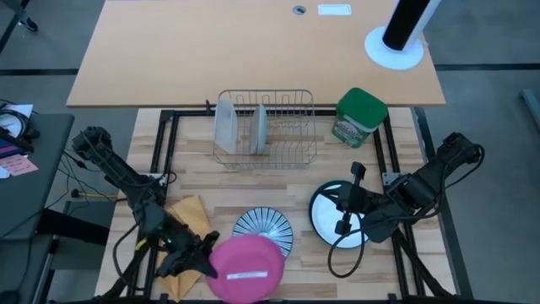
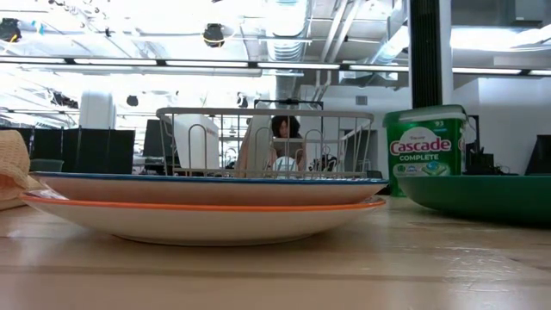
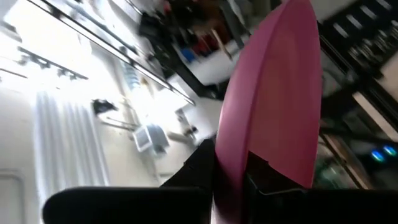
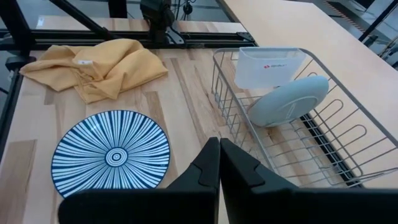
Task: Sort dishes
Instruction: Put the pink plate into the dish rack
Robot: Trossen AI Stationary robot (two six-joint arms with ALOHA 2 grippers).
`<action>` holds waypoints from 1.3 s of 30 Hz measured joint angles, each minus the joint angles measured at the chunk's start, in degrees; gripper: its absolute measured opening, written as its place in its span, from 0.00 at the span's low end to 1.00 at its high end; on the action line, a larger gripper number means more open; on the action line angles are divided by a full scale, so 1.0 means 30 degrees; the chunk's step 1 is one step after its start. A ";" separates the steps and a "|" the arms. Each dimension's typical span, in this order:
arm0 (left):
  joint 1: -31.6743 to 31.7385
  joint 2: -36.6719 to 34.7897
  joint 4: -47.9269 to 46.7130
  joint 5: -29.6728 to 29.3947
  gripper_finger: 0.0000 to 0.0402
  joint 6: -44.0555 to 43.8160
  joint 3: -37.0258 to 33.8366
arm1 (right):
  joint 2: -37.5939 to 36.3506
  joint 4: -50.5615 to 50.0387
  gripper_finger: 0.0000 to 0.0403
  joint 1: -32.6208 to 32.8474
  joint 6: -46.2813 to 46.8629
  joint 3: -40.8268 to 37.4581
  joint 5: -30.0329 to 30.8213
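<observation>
The pale wooden plank worktop (image 4: 186, 81) looks matt. The grey metal wire rack (image 4: 323, 134) shines. The yellow cloth (image 4: 99, 68) is soft, wrinkled. The smooth magenta-pink plate (image 3: 273, 93) is glossy.

Two dark, jointed arms with black cables looped alongside, each ending in matte black jaws.

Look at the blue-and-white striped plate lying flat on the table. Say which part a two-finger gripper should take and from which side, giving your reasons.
Probably best to grip the rim. The striped plate lies flat, face up, so only its thin edge offers something to pinch. It seems stacked on an orange-rimmed plate, and the pink plate in the left gripper overlaps its near-left edge. Come from its bare right side, one finger over the rim.
</observation>
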 joint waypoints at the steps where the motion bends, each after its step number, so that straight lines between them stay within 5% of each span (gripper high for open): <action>1: 0.0000 0.0000 0.0152 0.0520 0.05 -0.0009 0.0000 | 0.0000 0.0000 0.03 0.0000 0.0000 0.0000 0.0000; 5: -0.0007 0.0000 0.0529 0.1946 0.05 -0.0277 0.0000 | 0.0000 -0.0031 0.03 -0.0007 -0.0007 0.0000 0.0000; 12: 0.0000 0.0007 0.1597 0.0763 0.05 -0.2729 -0.0007 | 0.0000 -0.0036 0.03 -0.0007 -0.0007 0.0000 0.0007; 20: 0.0156 0.0000 0.5998 -0.1217 0.05 -1.4157 -0.0007 | 0.0000 -0.0044 0.03 -0.0007 -0.0010 0.0000 0.0007; 25: 0.0394 0.0000 0.9415 -0.7411 0.05 -1.7833 0.0000 | 0.0000 -0.0051 0.03 -0.0015 -0.0014 0.0000 0.0015; 31: 0.2103 -0.0030 1.3937 -1.7987 0.05 -1.5574 0.0000 | 0.0000 -0.0050 0.03 -0.0015 -0.0007 0.0000 0.0015; 39: 0.5123 -0.0028 1.1343 -2.0502 0.05 -2.1957 -0.0007 | 0.0000 -0.0040 0.03 -0.0015 -0.0007 0.0000 0.0022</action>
